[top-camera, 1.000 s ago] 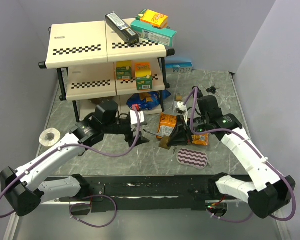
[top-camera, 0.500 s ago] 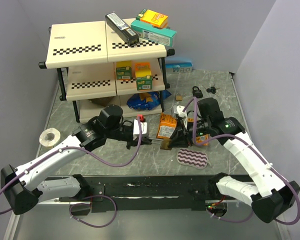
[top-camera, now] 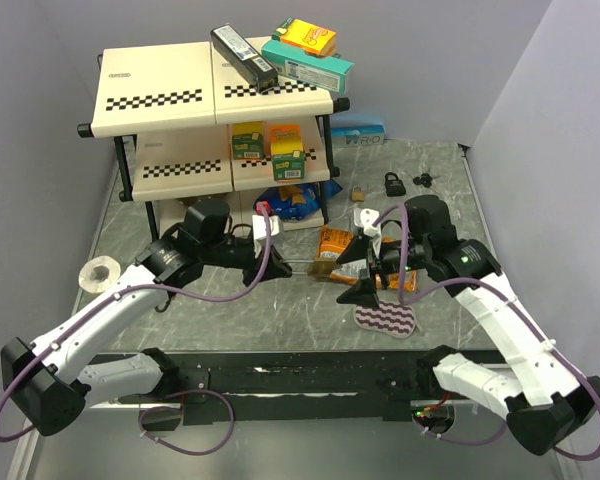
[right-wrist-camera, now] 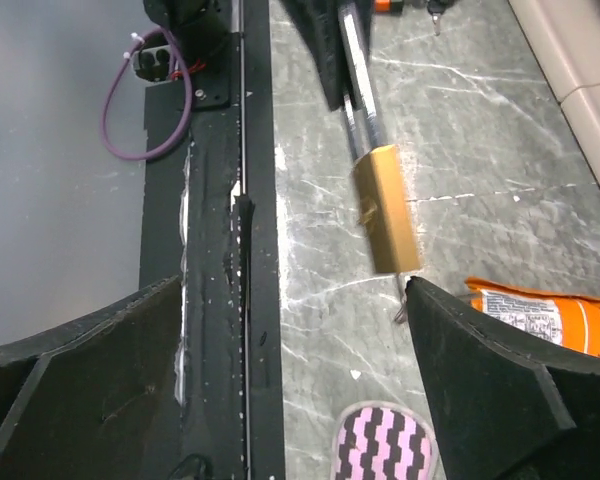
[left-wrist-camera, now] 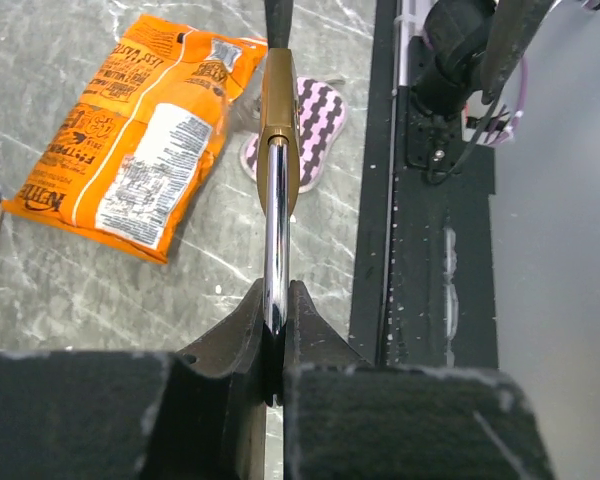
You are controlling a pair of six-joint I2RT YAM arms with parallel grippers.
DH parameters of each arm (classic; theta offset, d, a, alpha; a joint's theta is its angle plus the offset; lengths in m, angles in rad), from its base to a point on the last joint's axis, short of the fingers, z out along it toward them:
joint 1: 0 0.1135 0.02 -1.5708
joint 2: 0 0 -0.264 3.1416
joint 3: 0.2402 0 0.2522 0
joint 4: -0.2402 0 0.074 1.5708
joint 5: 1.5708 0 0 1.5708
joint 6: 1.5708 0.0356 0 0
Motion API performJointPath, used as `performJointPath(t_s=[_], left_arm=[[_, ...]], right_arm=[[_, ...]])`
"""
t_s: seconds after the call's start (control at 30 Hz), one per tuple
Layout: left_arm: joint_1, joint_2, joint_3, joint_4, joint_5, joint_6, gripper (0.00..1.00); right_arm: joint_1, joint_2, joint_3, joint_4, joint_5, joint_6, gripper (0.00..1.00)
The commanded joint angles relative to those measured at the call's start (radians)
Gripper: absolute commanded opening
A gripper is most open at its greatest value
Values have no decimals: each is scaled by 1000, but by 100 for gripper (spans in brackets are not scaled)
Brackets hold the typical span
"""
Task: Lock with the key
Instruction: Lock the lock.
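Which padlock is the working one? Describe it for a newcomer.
In front of the checkered shelf, mid-table beside the orange snack bag, the left fingers pinch a brass padlock by its steel shackle. The brass body sets it apart from the black padlock lying at the back right.

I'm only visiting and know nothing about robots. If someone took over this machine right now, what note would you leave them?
Left gripper: shut on the chrome shackle of the brass padlock, holding it out toward the other arm.
Right gripper: open, padlock just ahead of it, not touching.
Small keys lie by a black padlock at the table's far right.
Done: padlock picked up.
Left: I cannot tell whether a key is in it or whether it is locked, so check.
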Motion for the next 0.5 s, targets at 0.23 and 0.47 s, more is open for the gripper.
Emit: performJointPath(t_s=[0.23,0.47], left_arm=[[10,-47,109,79,134,-118,1],[10,-49,129,95,163,-157,1]], right_arm=[[3,-39,-92,289,-101,89,98],[23,-8,-78,339,-107,148,87]])
